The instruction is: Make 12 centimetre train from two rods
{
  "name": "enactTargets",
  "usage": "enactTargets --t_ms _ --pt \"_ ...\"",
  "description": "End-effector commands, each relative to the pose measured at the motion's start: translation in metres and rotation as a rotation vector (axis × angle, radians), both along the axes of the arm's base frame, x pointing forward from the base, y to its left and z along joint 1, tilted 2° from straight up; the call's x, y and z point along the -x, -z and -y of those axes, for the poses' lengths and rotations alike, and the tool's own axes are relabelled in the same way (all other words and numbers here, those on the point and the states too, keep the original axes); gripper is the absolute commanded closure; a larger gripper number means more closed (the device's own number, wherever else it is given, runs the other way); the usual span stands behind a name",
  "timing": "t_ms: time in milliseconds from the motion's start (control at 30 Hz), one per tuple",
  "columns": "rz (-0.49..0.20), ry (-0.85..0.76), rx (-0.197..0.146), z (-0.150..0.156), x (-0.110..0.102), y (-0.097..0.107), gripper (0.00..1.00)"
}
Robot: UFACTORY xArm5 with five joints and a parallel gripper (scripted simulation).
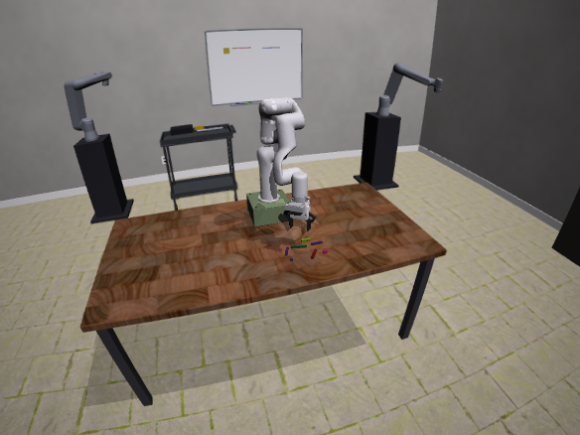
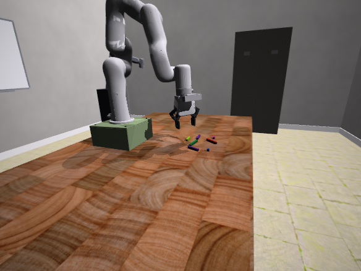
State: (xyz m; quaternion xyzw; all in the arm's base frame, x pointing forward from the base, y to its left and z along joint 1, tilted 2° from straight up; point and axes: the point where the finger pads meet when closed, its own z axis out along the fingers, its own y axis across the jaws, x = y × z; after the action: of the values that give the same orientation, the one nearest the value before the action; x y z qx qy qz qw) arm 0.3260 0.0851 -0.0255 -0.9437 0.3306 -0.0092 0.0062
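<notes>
Several small rods lie flat and scattered on the wooden table, right of the robot base. A lime rod [image 1: 306, 239] [image 2: 188, 138], a green rod [image 1: 298, 246] [image 2: 193, 142], a purple rod [image 1: 317, 243] [image 2: 198, 136], a second purple rod [image 1: 287, 250] [image 2: 193, 148], a red rod [image 1: 314, 254] [image 2: 211, 141], a magenta rod [image 1: 325, 251] [image 2: 213, 137] and a blue rod [image 1: 291, 258] [image 2: 208, 150] lie apart at different angles. My gripper [image 1: 299, 223] [image 2: 185, 124] is open and empty. It points down and hovers above the table, just on the base side of the rods.
The green robot base [image 1: 268, 208] [image 2: 122, 132] stands on the table at the back, close to the gripper. The table's right edge [image 2: 253, 173] runs a short way beyond the rods. Two black pedestals and a cart stand behind the table.
</notes>
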Motion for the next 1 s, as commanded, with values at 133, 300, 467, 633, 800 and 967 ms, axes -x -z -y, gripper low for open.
enactTargets --t_ms 133,300,467,633,800,967 --pt "-0.033 0.082 0.009 -0.028 0.019 0.007 0.00" --pt "-0.040 0.098 0.013 -0.034 0.024 0.008 0.00" --pt "-0.040 0.098 0.013 -0.034 0.024 0.008 0.00" --pt "-0.040 0.098 0.013 -0.034 0.024 0.008 0.00" --pt "-0.040 0.098 0.013 -0.034 0.024 0.008 0.00" --pt "-0.040 0.098 0.013 -0.034 0.024 0.008 0.00"
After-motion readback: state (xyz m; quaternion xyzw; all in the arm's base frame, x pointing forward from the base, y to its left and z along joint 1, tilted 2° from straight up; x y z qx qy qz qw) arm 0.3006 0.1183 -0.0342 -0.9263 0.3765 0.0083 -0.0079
